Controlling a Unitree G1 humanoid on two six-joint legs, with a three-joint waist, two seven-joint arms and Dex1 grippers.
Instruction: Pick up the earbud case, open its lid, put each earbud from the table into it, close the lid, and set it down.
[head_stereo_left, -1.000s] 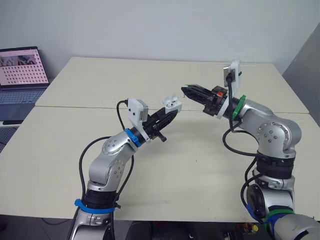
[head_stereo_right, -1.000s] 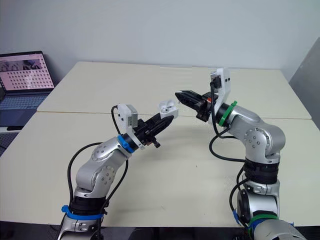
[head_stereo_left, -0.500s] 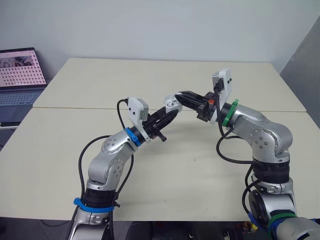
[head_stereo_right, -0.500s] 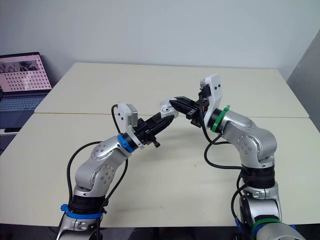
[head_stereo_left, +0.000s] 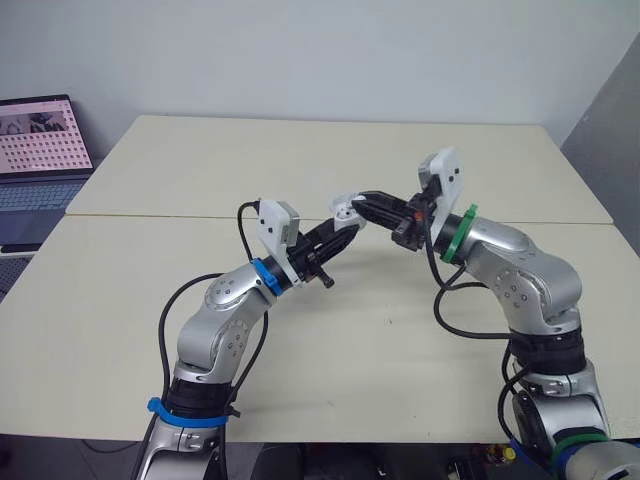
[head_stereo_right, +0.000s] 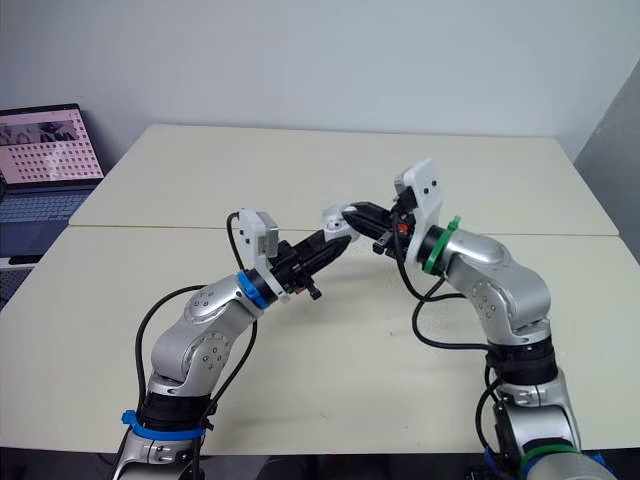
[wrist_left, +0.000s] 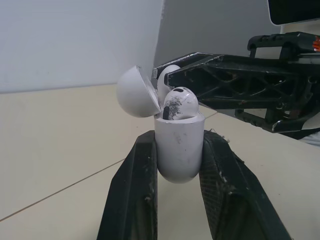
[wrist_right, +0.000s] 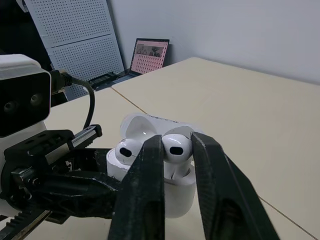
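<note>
Seating now: the second earbud (wrist_right: 176, 149) is pinched between the fingers of the right end effector (head_stereo_left: 365, 205), right at the mouth of the earbud case (wrist_left: 177, 150). Its stem looks to be entering the free socket, but I cannot tell whether it is fully home.
Case: it is clamped upright by its lower body in the left end effector (head_stereo_left: 343, 222) and held in the air above the table (head_stereo_left: 400, 330), between the two arms.
Lid: the lid (wrist_left: 135, 92) is hinged back and open.
Done, as I judge it: the case is picked up, the lid is open, and the first earbud (wrist_right: 125, 150) sits in its socket beside the one being placed.
Left to do: release the second earbud once it is seated, draw the right arm clear, close the lid, and set the case down.
Change over the last second: the right end effector stood apart from the case, to the robot's right. Half a second ago its tips had reached the case, and now they are over the opening.
Left arm: it has kept the case in much the same place throughout.
</note>
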